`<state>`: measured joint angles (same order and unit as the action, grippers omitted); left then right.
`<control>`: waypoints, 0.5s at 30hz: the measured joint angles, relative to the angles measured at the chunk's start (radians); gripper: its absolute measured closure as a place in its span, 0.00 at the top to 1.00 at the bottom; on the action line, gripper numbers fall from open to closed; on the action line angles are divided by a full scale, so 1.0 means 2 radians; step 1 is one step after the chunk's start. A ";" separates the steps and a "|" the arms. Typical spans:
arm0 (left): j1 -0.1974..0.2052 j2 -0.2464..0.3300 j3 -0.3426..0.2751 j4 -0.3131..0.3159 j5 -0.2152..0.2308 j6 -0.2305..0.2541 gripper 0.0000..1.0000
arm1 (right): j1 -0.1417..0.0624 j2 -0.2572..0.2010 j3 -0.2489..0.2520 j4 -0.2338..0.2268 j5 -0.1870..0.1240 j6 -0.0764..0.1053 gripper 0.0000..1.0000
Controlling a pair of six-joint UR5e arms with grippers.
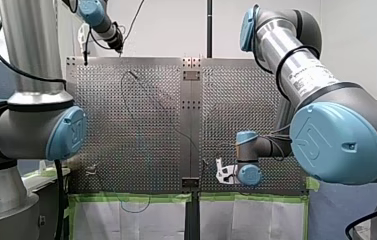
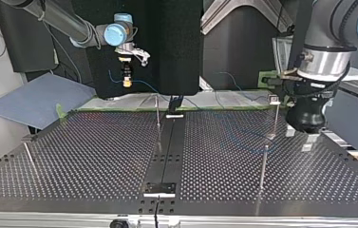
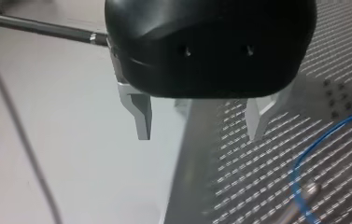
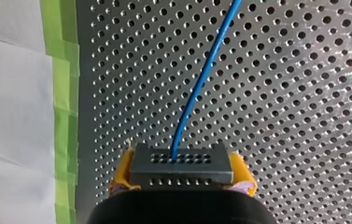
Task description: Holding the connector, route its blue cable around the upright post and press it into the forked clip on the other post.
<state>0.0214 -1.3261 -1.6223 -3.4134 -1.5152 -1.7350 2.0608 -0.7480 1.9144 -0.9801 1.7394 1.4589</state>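
The routing step seems to be just starting: my right gripper [image 2: 127, 81], jaws clamping the connector [image 4: 181, 167], is hovering over the tabletop's [image 1: 256, 100] near edge in the front view. The blue cable [image 4: 201, 79] is needing carrying around a post [image 3: 304, 195], and my left gripper [image 3: 200, 127] is hanging with jaws apart.

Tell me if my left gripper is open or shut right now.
Open. In the left wrist view, my left gripper has its two metal fingers standing wide apart, with nothing held between them.

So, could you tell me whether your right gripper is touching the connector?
Touching: the right wrist view shows yellow pads of my right gripper pressed against both sides of the connector.
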 joint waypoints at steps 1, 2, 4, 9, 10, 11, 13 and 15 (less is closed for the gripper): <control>-0.002 -0.001 0.000 -0.005 0.000 0.002 1.00 | 0.000 0.000 0.000 0.000 0.000 0.000 0.00; -0.004 -0.001 0.001 -0.012 -0.002 0.003 1.00 | 0.000 0.000 -0.001 0.001 -0.001 0.000 0.00; -0.008 -0.002 0.001 -0.023 -0.007 0.004 1.00 | 0.000 0.000 -0.002 0.002 -0.001 0.000 0.00; -0.014 -0.002 0.001 -0.051 -0.020 0.004 1.00 | 0.000 0.000 -0.003 0.003 -0.001 0.000 0.00; -0.014 -0.002 0.001 -0.055 -0.023 0.004 1.00 | 0.000 0.000 -0.003 0.004 -0.001 0.000 0.00; -0.015 -0.002 0.001 -0.061 -0.026 0.004 1.00 | 0.000 0.000 -0.003 0.004 -0.001 0.000 0.00; -0.017 -0.003 0.001 -0.070 -0.032 0.002 1.00 | 0.000 0.000 -0.003 0.004 -0.001 0.000 0.00; -0.019 -0.003 0.001 -0.081 -0.042 0.000 1.00 | 0.000 0.000 -0.004 0.005 -0.002 0.000 0.00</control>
<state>-0.0174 -1.3316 -1.6210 -3.5750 -1.5990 -1.7348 2.0615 -0.7482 1.9071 -0.9709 1.7356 1.4591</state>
